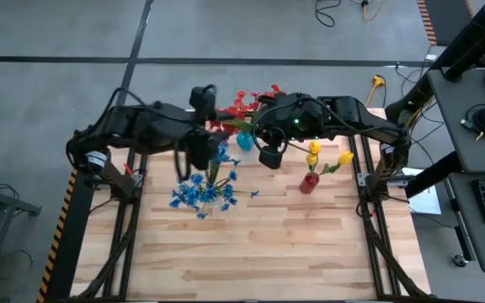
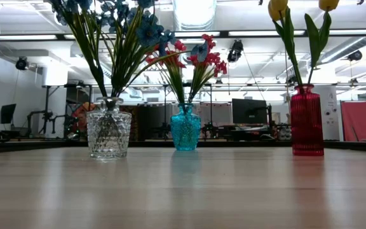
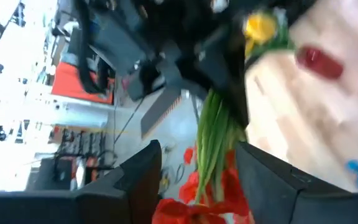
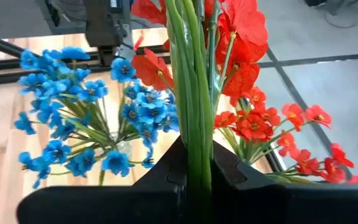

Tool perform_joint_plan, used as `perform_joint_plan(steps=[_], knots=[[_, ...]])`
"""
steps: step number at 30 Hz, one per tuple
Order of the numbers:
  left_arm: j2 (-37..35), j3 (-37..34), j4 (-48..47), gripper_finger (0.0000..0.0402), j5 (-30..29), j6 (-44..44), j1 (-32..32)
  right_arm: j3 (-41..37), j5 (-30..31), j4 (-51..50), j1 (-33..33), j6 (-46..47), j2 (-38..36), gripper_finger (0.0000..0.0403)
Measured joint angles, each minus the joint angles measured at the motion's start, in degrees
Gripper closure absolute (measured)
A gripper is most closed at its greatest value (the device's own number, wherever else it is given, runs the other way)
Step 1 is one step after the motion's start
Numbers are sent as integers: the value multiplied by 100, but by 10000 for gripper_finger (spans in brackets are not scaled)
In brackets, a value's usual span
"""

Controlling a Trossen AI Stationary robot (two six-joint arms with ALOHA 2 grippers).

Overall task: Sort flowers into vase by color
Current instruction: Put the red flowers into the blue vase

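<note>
Two grippers meet above the back of the worktop, both at one bunch of red flower stems. Right gripper is clamped tight on the thin green stalks, its dark fingers pressed against them on both sides. Left gripper stands parted, the stalks and red heads running between its fingers with a gap on each side. Three vases stand in a row on the pale planked wood: a faceted clear glass vase with blue flowers, a patterned turquoise vase with red flowers, and a tall ribbed red vase with yellow flowers
</note>
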Motion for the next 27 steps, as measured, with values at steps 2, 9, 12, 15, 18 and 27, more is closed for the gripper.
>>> perform_joint_plan(steps=[2,9,12,15,18,27], knots=[[-84,0,6,215,51,-196,-154,-11,8,45,17,0,0,385],[-366,0,39,215,72,-1222,-963,-113,14,426,301,-51,-2,385],[-506,0,-40,215,79,-2048,-1348,-277,149,512,547,-8,-21,385],[-570,-2,-200,215,98,-2802,-1732,-756,491,1034,937,-114,-108,385],[-559,-9,-336,215,101,-3271,-2124,-1532,583,1766,1379,-300,-353,385],[-267,-328,-616,227,-121,-4619,-3047,-4269,889,4788,2262,-796,-1461,385]])
